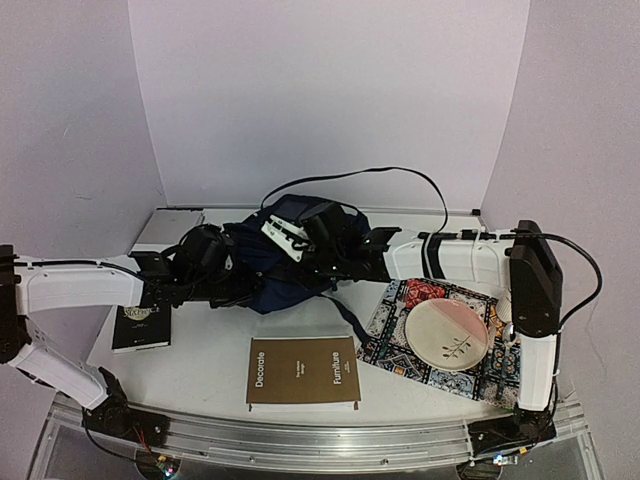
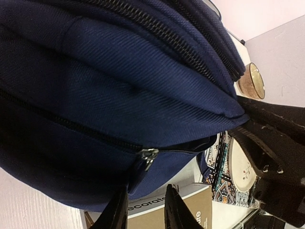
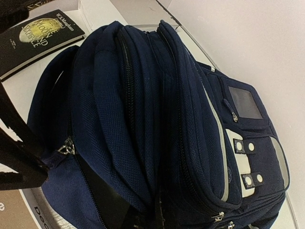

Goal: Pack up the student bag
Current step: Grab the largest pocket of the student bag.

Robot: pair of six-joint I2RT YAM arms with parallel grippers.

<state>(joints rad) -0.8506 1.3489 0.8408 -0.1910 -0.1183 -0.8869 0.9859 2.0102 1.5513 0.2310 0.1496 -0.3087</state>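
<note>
- Left gripper (image 2: 145,202): the jaws stand partly apart. The lower edge of the student bag (image 2: 119,95) sits right at the fingertips. Whether any fabric is pinched cannot be told.
- Just ahead of those fingertips is a metal zipper pull (image 2: 148,157), at the end of a partly opened zip. It is judged small and slick, so a poorer grasp point than the fabric lip beside it.
- Beyond the pull, the bag fills the left gripper's view and lies slumped between the two grippers. It is soft woven cloth with no stiffening visible. Expect it to fold and sag rather than lift as one piece. It is probably light for its bulk.
- Across the zip opening from the left gripper is the right gripper (image 1: 338,268). Its jaws are fully closed, apparently on the upper lip of that opening.
- Recommended hold: one gripper on the hemmed lip at each side of the opening, drawn apart. The mouth will likely collapse if either side is released.
- Below and past the left fingertips, a brown book (image 2: 190,210) lies flat, near the bag.
- Farthest, out beyond the right gripper's wrist, a plate (image 1: 447,335) rests on a patterned mat (image 1: 395,300).
</note>
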